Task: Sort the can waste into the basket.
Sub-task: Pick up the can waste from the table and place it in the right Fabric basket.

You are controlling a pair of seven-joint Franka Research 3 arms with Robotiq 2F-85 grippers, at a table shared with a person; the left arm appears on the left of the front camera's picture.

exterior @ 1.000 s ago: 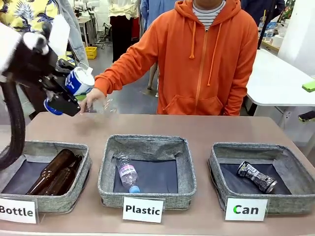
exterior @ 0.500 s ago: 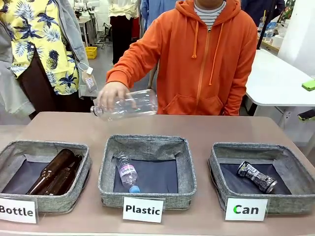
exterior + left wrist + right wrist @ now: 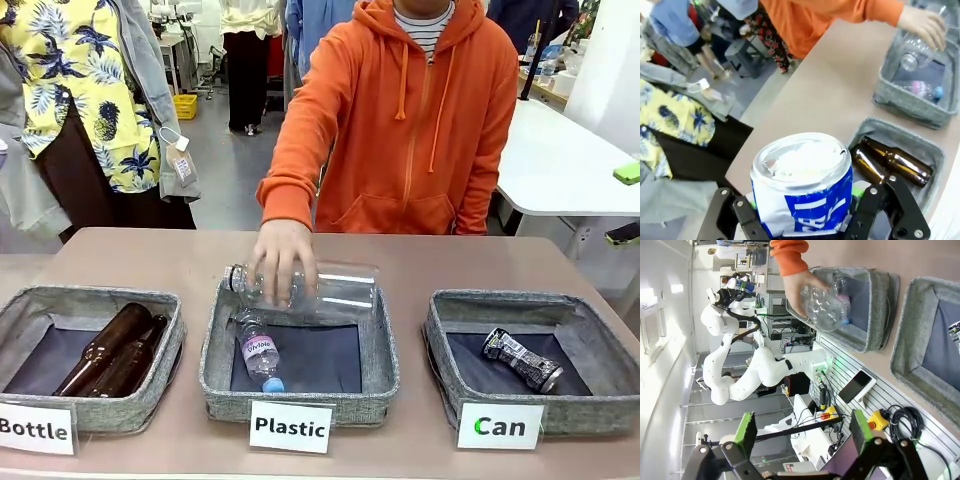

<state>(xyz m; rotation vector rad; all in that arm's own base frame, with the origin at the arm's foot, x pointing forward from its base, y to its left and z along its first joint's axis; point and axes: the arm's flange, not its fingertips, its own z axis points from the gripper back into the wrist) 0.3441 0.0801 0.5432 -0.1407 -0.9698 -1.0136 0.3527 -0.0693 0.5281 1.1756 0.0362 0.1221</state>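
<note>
My left gripper (image 3: 802,222) is shut on a blue and white crushed can (image 3: 802,175), held high beyond the table's left side in the left wrist view. A dark silvery can (image 3: 522,360) with black-and-white print lies inside the grey basket (image 3: 530,305) at the right, marked by a white "Can" card (image 3: 500,426). My right gripper (image 3: 805,437) stands open with nothing between its green pads (image 3: 746,432), raised well away from the baskets. The Can basket (image 3: 920,340) lies at the right edge of the right wrist view.
A person in an orange hoodie holds a clear plastic bottle (image 3: 320,290) in a hand (image 3: 283,255) over the middle "Plastic" basket (image 3: 300,295), which has a small bottle (image 3: 258,355) in it. The left "Bottle" basket (image 3: 95,300) holds brown glass bottles (image 3: 110,350).
My left arm with the blue can has left the front view toward the left. The person's hand has carried the clear bottle from the far left to over the Plastic basket.
</note>
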